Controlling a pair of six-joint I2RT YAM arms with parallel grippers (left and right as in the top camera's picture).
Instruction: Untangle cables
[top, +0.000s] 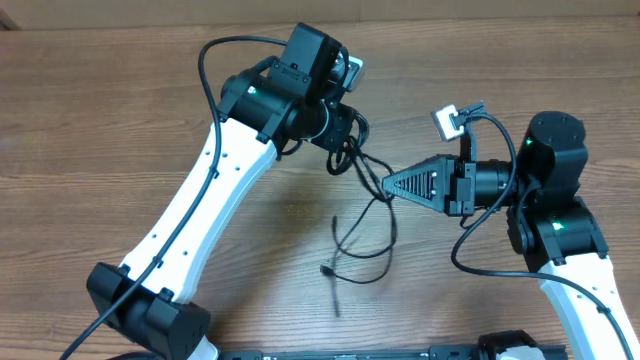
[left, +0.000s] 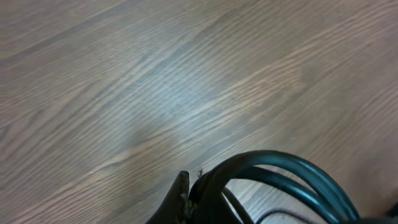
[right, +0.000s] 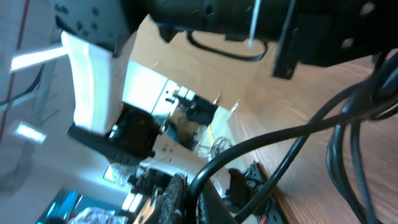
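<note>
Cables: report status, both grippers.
Left gripper shut on the cables. Right gripper shut on one strand beside it. Loose loops hang above the table. Nothing blocking.

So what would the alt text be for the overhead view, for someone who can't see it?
Two white-and-black robot arms meet over a wooden table, with thin black cables strung between the left gripper and the right gripper. Loose loops hang above the wood.
</note>
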